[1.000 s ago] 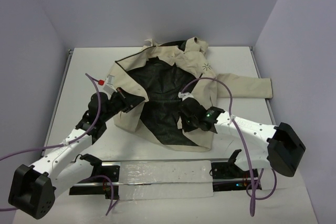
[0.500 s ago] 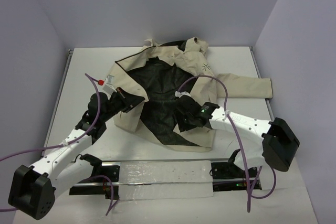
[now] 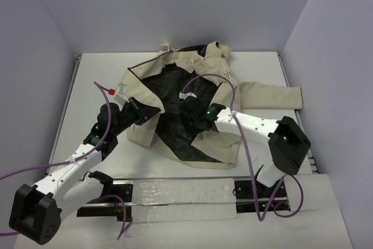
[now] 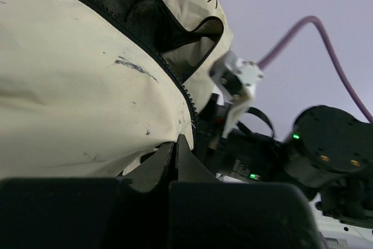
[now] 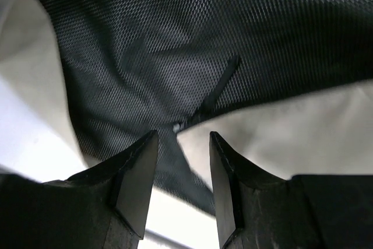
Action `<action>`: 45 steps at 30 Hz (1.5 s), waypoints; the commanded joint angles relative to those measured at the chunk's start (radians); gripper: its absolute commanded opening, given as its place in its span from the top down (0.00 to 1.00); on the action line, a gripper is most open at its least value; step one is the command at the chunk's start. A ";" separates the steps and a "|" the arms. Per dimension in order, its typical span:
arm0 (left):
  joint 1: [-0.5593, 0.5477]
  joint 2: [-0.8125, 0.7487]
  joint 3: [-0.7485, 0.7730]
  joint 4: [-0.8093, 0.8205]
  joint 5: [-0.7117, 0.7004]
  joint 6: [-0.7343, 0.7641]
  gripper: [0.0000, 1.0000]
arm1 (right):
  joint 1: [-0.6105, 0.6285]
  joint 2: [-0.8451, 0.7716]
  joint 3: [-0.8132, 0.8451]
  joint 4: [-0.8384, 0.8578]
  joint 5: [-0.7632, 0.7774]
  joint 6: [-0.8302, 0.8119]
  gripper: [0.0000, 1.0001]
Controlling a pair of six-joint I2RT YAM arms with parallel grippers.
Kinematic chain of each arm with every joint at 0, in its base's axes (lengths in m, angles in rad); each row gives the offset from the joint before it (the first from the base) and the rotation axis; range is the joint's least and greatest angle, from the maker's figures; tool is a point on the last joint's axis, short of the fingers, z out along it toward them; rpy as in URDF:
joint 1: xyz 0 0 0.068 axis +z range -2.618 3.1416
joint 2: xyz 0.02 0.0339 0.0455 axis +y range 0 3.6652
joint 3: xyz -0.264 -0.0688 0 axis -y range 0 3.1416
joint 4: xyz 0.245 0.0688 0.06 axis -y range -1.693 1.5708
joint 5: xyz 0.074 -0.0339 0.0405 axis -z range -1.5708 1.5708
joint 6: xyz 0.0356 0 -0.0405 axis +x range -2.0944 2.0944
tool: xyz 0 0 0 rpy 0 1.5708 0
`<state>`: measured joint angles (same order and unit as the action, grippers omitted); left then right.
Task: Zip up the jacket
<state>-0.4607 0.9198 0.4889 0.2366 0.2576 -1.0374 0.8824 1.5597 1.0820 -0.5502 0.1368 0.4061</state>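
Nearest me, my left hand [image 3: 150, 112] sits at the near-left front panel of the jacket [image 3: 169, 94]. On its wrist view the fingers [image 4: 166, 158] are pressed together, with no gap that I can see. The cream hem runs right into their tips, so I read it as closed on the jacket's edge. The dark zipper teeth [image 4: 175, 80] climb away from that spot along the panel.

A little further in, my right hand [image 3: 189, 122] hovers over the middle of the open front. Its wrist view shows the hand [image 5: 182, 138] parted to a moderate gap. It grips nothing, and the black mesh lining [image 5: 175, 33] lies below it. A thin dark strip [image 5: 220, 83] on the lining runs down towards the gap. A cream flap [image 5: 291, 126] lies to one side of it.

The jacket lies unzipped on the white worktop [image 3: 87, 86], near its middle and towards the far side. The front panels are apart, the left one held up by my left hand, and the lining shows between them. One sleeve [image 3: 268, 95] stretches off to the right. Beyond the hands, the star-like logo [image 3: 228, 74] marks the right chest. The hood [image 3: 213, 49] is bunched at the far edge.
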 commanded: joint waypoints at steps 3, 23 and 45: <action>0.008 -0.027 0.019 0.000 -0.012 0.016 1.00 | -0.033 0.100 0.053 0.093 0.022 -0.013 0.53; 0.008 -0.001 0.035 -0.008 -0.007 0.022 1.00 | -0.110 0.210 -0.036 0.244 0.012 0.039 0.56; 0.008 0.023 0.023 0.023 -0.004 0.011 1.00 | -0.090 0.142 -0.089 0.252 0.112 0.060 0.56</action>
<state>-0.4610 0.9338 0.4889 0.2205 0.2568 -1.0345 0.7815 1.7588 1.0156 -0.2898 0.1700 0.4546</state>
